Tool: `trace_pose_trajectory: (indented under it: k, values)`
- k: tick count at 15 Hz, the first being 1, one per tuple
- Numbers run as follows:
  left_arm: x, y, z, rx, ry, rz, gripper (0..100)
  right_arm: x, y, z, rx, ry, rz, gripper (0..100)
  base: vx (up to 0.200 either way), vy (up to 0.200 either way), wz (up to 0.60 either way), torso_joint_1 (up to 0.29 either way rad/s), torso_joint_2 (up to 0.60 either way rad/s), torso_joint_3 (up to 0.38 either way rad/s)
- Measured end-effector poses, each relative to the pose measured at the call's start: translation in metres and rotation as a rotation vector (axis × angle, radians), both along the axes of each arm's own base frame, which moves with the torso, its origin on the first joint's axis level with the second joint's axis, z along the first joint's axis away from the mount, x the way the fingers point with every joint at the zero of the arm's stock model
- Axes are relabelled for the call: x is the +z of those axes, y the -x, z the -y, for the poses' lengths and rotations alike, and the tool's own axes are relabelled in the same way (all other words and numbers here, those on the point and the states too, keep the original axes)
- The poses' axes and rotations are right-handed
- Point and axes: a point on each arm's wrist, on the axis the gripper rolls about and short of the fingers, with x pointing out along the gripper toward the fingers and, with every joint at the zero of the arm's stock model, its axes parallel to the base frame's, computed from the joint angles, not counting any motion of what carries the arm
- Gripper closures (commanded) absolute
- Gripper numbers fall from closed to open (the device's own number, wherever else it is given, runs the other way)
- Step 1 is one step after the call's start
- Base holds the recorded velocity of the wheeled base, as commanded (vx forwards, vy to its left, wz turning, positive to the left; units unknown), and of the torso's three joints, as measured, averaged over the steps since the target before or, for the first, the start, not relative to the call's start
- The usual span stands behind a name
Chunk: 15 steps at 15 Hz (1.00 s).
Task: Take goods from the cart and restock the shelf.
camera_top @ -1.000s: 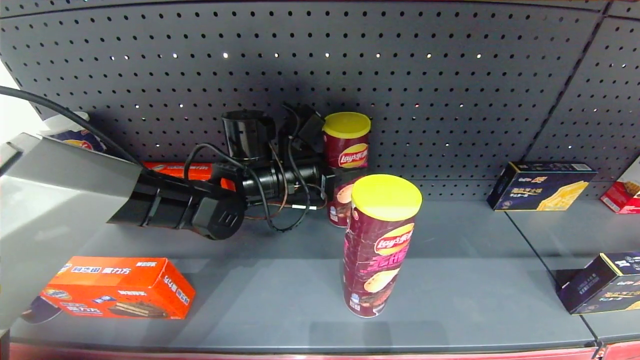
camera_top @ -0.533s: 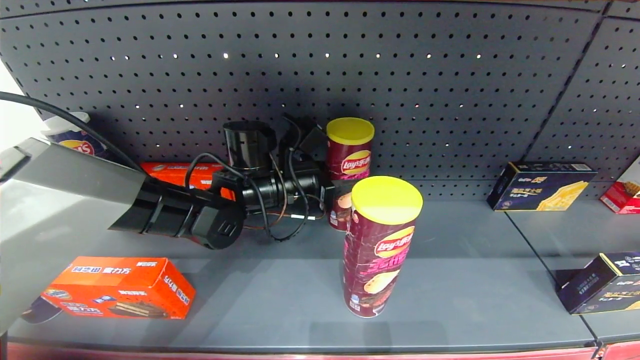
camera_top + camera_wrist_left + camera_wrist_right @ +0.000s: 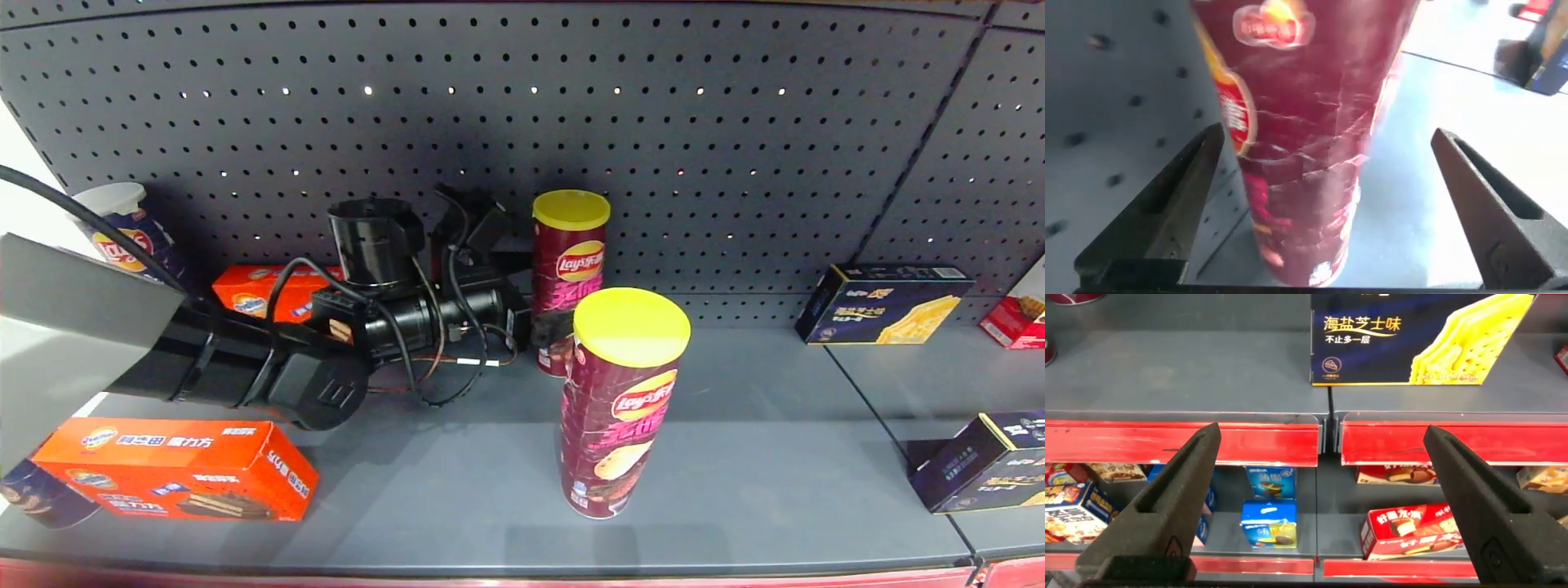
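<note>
— What stands where?
— On the shelf (image 3: 775,457): the rear chip can (image 3: 570,245) against the pegboard (image 3: 735,163), the front chip can (image 3: 624,400) before it, slightly right.
— The snack box (image 3: 184,478)?
— Front left, lying flat.

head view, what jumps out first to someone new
A tall maroon can with a yellow lid stands front and centre on the grey shelf. Behind it the left gripper sits open around a second can by the pegboard. An orange box lies front left.
</note>
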Motion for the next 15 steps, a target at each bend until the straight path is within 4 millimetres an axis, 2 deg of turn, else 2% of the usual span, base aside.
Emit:
trace_pose_trajectory:
  k: [5, 15]
  values:
    - [-0.005, 0.016, -0.008, 0.191, -0.039, -0.005, 0, 0.0, 0.0, 0.0, 0.0, 0.0, 0.0, 0, 0.0, 0.0, 0.0, 0.0, 0.0, 0.0]
    - [-0.006, 0.018, -0.012, 0.262, -0.048, -0.012, 0, 0.0, 0.0, 0.0, 0.0, 0.0, 0.0, 0, 0.0, 0.0, 0.0, 0.0, 0.0, 0.0]
